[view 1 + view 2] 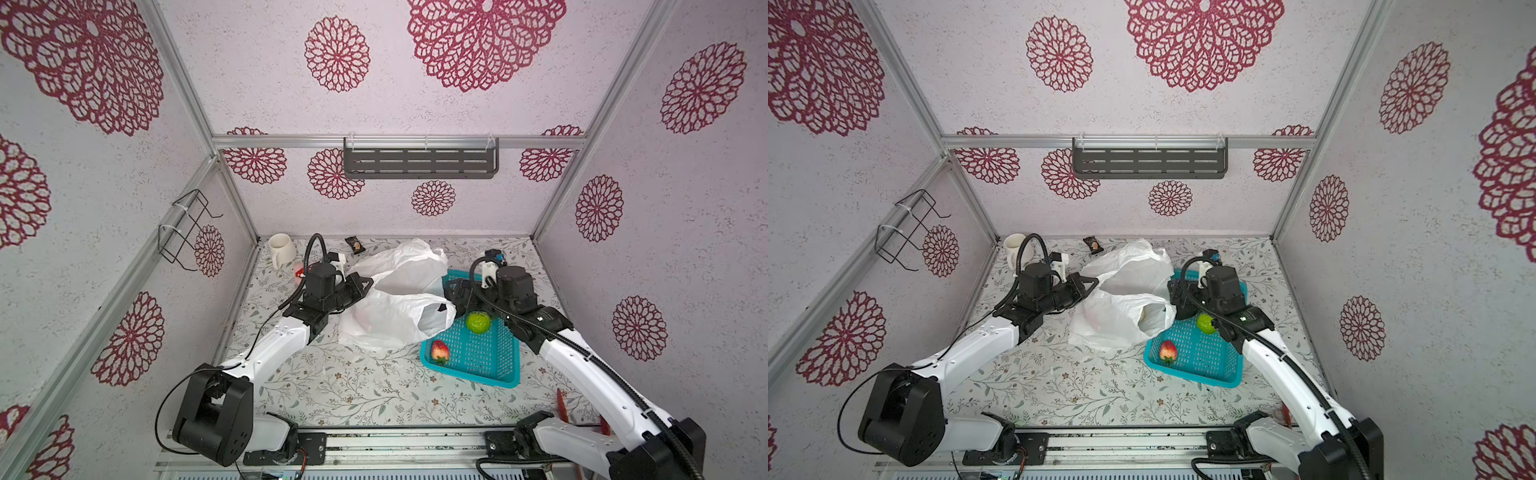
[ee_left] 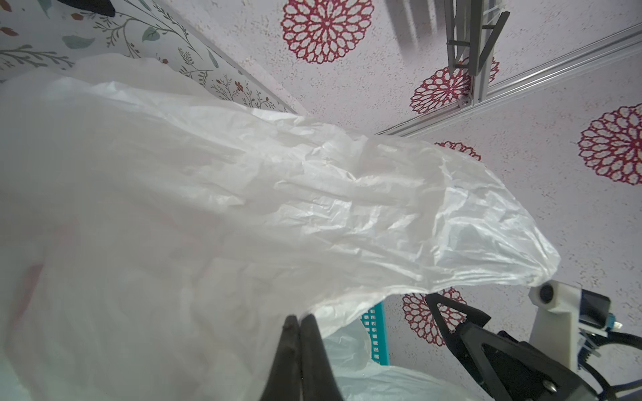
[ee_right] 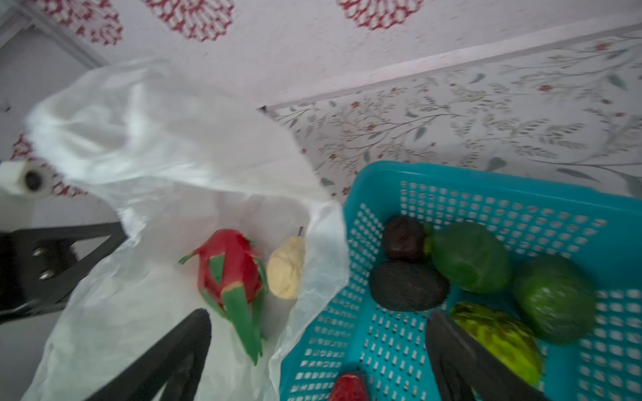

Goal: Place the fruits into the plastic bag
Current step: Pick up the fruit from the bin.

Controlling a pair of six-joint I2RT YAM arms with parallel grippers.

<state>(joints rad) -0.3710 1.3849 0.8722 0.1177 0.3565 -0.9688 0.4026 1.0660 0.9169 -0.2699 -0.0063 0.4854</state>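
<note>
The white plastic bag (image 1: 386,320) (image 1: 1113,316) lies mid-table, its mouth facing the teal basket (image 1: 478,376). My left gripper (image 1: 368,283) (image 2: 298,321) is shut on the bag's upper edge (image 2: 243,208) and holds it raised. Inside the bag (image 3: 156,139) rest a red fruit with green scales (image 3: 231,267) and a cream lumpy ball (image 3: 286,274). My right gripper (image 1: 451,301) (image 3: 318,333) hangs open and empty over the bag mouth and basket rim. In the basket lie a strawberry (image 1: 439,351) (image 3: 349,387), round green fruits (image 1: 478,322) (image 3: 469,257) and dark ones (image 3: 408,286).
A cream mug (image 1: 281,249) and a small dark packet (image 1: 355,245) sit at the back of the table. A pink-red item (image 1: 298,271) is partly hidden behind my left arm. A grey shelf (image 1: 419,162) hangs on the back wall, a wire rack (image 1: 187,228) on the left wall.
</note>
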